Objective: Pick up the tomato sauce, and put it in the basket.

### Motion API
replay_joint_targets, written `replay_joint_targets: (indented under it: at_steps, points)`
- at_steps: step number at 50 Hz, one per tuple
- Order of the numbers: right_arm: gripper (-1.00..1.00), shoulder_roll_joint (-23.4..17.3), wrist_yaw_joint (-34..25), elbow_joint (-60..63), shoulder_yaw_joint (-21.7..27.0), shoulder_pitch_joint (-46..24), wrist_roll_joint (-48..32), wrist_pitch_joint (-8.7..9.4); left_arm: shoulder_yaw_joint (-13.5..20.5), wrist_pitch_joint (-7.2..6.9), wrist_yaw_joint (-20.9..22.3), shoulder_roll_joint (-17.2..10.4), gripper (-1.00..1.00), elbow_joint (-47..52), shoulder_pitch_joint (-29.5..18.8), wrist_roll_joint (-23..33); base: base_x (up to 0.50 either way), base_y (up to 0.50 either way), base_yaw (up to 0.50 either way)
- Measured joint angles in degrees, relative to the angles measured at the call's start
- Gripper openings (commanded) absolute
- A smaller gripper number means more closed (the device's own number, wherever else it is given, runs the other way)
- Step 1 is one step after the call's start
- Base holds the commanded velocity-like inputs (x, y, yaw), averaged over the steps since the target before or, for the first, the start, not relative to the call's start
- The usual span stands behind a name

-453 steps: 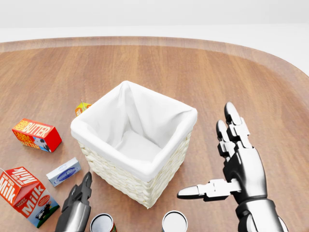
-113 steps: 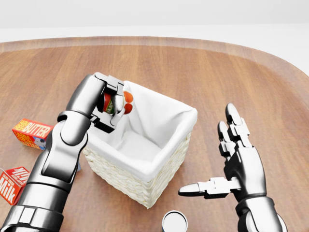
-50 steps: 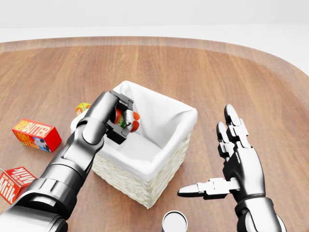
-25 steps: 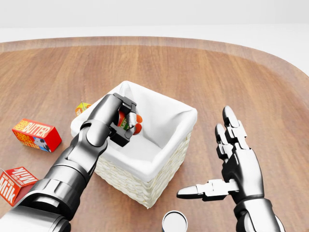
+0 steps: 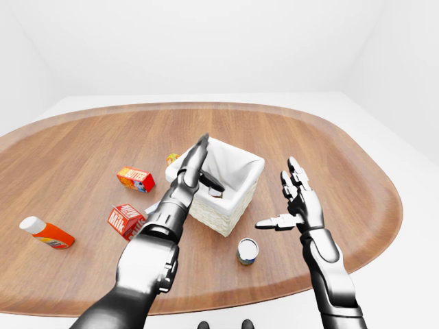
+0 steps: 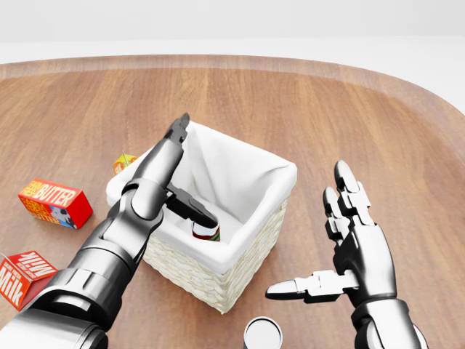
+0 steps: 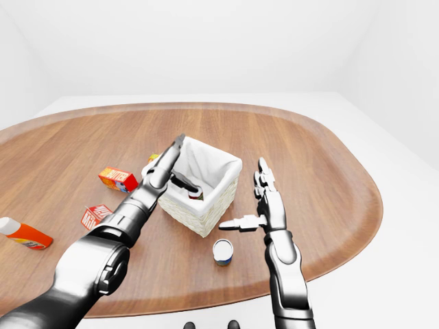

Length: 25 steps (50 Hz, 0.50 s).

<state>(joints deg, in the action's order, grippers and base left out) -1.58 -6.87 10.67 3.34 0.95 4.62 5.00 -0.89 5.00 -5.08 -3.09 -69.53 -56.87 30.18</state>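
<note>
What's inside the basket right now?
The tomato sauce lies inside the basket, on its white lining, below the open left hand. The thumb covers its upper part; nothing else shows inside.

One basket (image 6: 251,251), two cans (image 6: 262,334), three cartons (image 6: 55,203), one bottle (image 5: 45,232).
</note>
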Motion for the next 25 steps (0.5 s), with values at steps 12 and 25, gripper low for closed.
replay_joint_targets:
  at_steps: [12, 25]
  points:
    - [1.0, 0.0, 0.01, -0.04, 0.07, 0.0, 0.06, 0.0, 0.22, 0.0, -0.31, -0.16, 1.0, 0.29, -0.26, -0.36, 0.0, 0.0, 0.0]
    - [1.0, -0.03, 0.11, -0.11, 0.12, -0.06, 0.02, 0.0, 0.88, 0.0, 0.66, -1.06, 1.0, 3.48, 0.12, -2.61, 0.0, 0.0, 0.0]
